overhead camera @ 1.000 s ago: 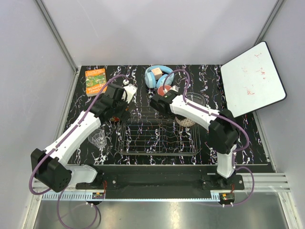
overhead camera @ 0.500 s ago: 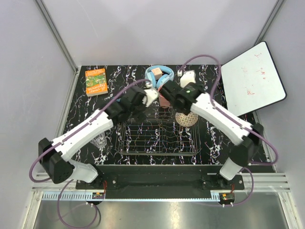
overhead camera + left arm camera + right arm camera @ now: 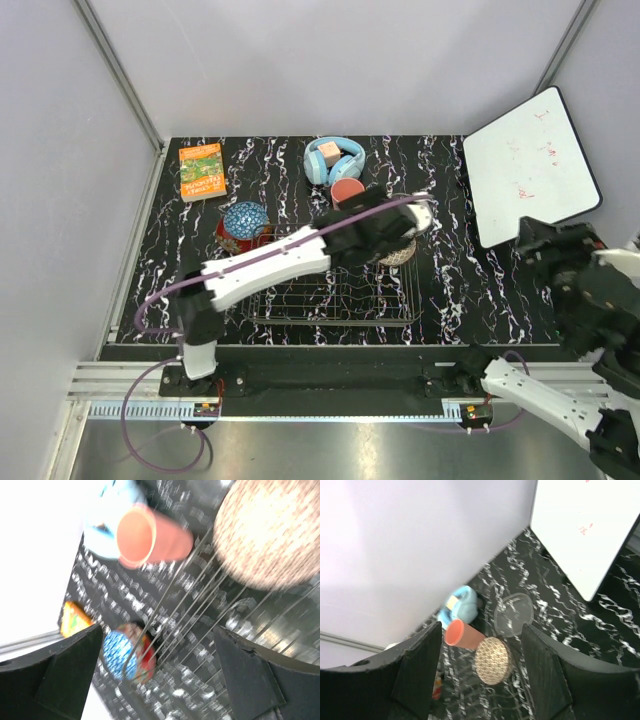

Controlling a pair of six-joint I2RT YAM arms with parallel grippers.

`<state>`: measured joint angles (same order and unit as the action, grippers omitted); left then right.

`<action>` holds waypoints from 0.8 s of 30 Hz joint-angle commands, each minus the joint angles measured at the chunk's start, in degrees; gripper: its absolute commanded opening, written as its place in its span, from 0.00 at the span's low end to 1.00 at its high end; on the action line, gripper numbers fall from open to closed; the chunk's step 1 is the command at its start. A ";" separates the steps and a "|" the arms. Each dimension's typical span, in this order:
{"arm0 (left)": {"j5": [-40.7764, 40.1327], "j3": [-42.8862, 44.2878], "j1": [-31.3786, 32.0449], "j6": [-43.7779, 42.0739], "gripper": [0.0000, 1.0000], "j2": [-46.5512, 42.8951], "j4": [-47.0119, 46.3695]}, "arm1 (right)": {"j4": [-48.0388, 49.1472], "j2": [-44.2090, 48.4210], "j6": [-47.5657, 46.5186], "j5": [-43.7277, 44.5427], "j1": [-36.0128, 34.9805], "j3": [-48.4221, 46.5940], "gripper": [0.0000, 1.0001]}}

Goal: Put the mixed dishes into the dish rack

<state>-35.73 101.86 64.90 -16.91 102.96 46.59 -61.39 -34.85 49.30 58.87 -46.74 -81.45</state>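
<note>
Black, white-veined surface [image 3: 480, 280]. Orange book [image 3: 201, 171] lies flat up at ten o'clock. Light-blue headphones [image 3: 333, 160] sit at twelve, a small tan block [image 3: 327, 154] tucked between the cups. Whiteboard [image 3: 530, 165] at two o'clock, tilted, overhanging the right edge.

Glossy black desk [image 3: 450, 270], white-veined like marble. Thin, dark metal wire rack [image 3: 340, 300]. Clear glass dish [image 3: 514, 614]. Matt pink cup [image 3: 347, 190]. Smooth white board [image 3: 530, 165].
</note>
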 commanded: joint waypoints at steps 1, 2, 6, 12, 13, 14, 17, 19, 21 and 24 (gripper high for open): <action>-0.42 13.51 4.96 5.91 0.99 10.23 5.96 | 11.99 3.56 -3.67 1.07 -0.02 5.77 0.72; 0.82 15.71 6.01 8.27 0.99 12.33 7.28 | 11.73 3.56 -4.64 1.07 0.07 5.78 0.72; 6.53 23.54 7.52 13.47 0.99 18.24 12.99 | 9.88 2.16 -6.58 1.16 0.07 4.46 0.72; 9.54 21.27 7.69 16.11 0.99 18.51 13.44 | 9.35 0.75 -7.64 2.04 0.16 3.75 0.73; 9.36 20.84 7.69 16.29 0.99 18.59 13.35 | 9.44 0.66 -7.64 1.69 0.07 3.84 0.73; 9.36 20.22 7.61 16.29 0.99 18.77 13.01 | 9.44 0.66 -7.55 1.51 0.07 3.93 0.73; 9.27 18.99 7.43 16.20 0.99 19.21 11.17 | 9.35 0.92 -7.37 0.72 0.07 4.28 0.73; 9.53 17.94 7.25 15.59 0.99 19.21 9.49 | 9.44 1.19 -7.46 0.46 0.07 4.54 0.72; 9.18 16.27 6.73 15.15 0.98 19.38 6.77 | 9.35 1.28 -7.90 0.63 0.07 4.90 0.71; 9.44 15.21 5.68 15.06 0.95 20.09 4.22 | 9.35 1.10 -8.17 0.46 0.07 5.16 0.68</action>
<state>-27.29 118.21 71.79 -1.87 122.78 56.51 -53.82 -33.58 41.93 58.94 -46.74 -76.77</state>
